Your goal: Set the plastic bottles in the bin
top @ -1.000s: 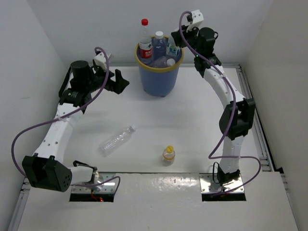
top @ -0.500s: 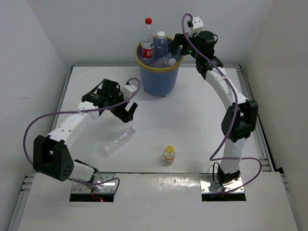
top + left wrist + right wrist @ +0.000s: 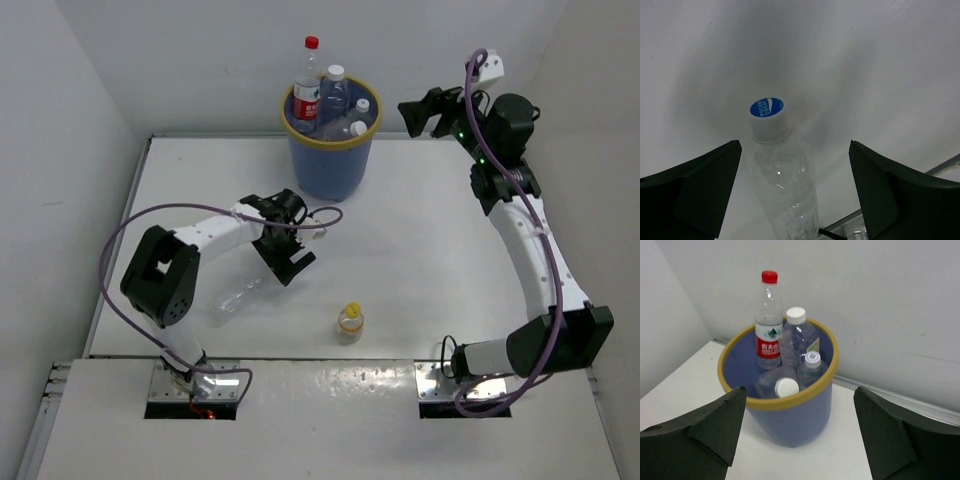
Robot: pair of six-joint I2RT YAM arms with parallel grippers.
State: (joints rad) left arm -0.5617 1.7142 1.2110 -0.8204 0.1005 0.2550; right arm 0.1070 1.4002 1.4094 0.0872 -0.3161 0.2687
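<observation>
Blue bin (image 3: 330, 165) w/ yellow rim sits at 12 o'clock on the bench (image 3: 430, 260). It holds the red-capped bottle (image 3: 768, 325), poking well above the rim, plus three more packed beside it. Two are left out: a clear bottle (image 3: 238, 295) lying flat at abt 8 o'clock, and a small yellow-capped bottle (image 3: 350, 320) upright at 6 o'clock near your edge. Your left pincer (image 3: 288, 262) is wide open and empty, low over the cap end of the clear bottle. In the wrist view its fingers (image 3: 695, 190) straddle the neck w/o touching. Your right pincer (image 3: 422, 110) is also spread open and empty, hanging just off the bin at its 3 o'clock.

Risks, as I judge them:
- You're lined up near the cap, not mid-body, so a grip there may let the long body sag or swing out.
- The bottle looks thin and round. Close off-centre and it prob rolls away or squirts out.
- Come down too far and the fingertips hit the bench.
- The bin looks crowded, so a drop could land on the caps and bounce out. Aim for the gap at the bin's 6 o'clock.
- The right arm is parked close to the bin, so watch for an arm clash on the way in.
</observation>
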